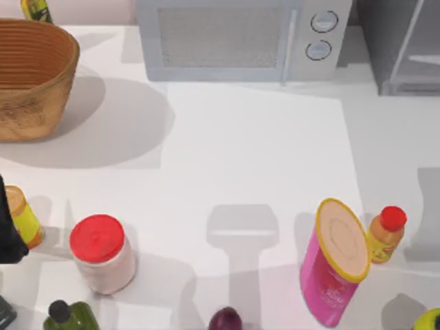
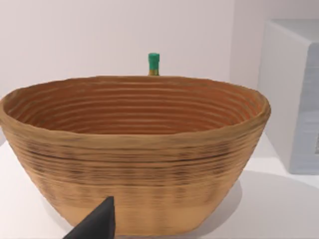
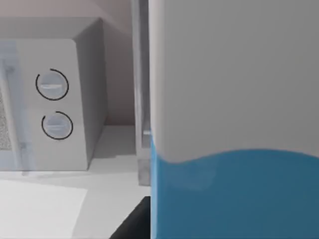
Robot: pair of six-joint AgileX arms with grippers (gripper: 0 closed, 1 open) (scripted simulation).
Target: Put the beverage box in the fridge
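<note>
White-and-blue, the beverage box loomed close before the right wrist camera, apparently grasped by the right gripper though its fingers were hidden, and could strike the frame of the fridge at far right if misaligned.

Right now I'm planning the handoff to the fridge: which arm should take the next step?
Right. The right wrist view has the beverage box pressed close against its camera, with the fridge at the table's back right. The left arm sits at the left edge, facing the basket.
</note>
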